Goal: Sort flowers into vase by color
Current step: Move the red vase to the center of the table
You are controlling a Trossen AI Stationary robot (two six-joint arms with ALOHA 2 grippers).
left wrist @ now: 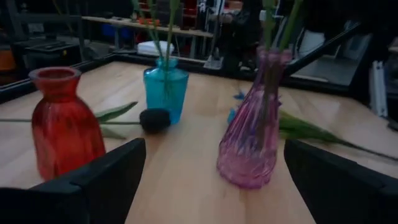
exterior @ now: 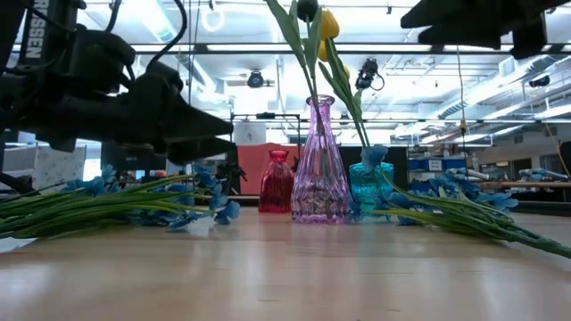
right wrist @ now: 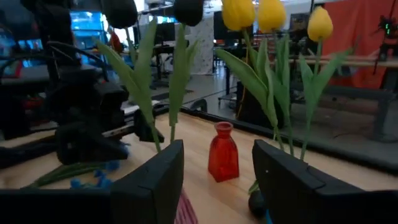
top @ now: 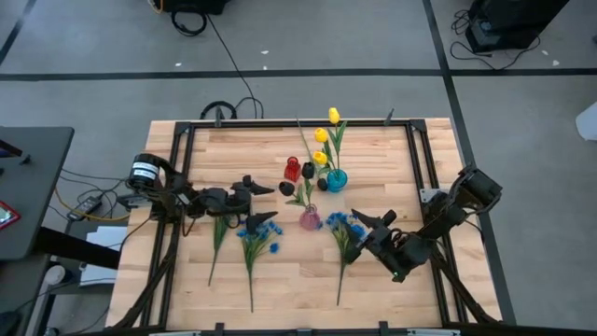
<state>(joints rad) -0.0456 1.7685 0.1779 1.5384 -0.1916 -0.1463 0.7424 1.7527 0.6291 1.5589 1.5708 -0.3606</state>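
Three vases stand mid-table: red, teal and pink. Yellow tulips stand in the teal vase, and two dark tulips stand in the pink vase. Another dark tulip lies on the table beside the teal vase. Blue flower bunches lie flat on the table at the left and right. My left gripper is open, level, left of the vases. My right gripper is open, raised, right of the pink vase. Both are empty.
A dark metal frame runs along the table's edges. Bare wood lies toward the near edge. The blue bunches' long green stems stretch across the table at both sides. The three vases stand close together.
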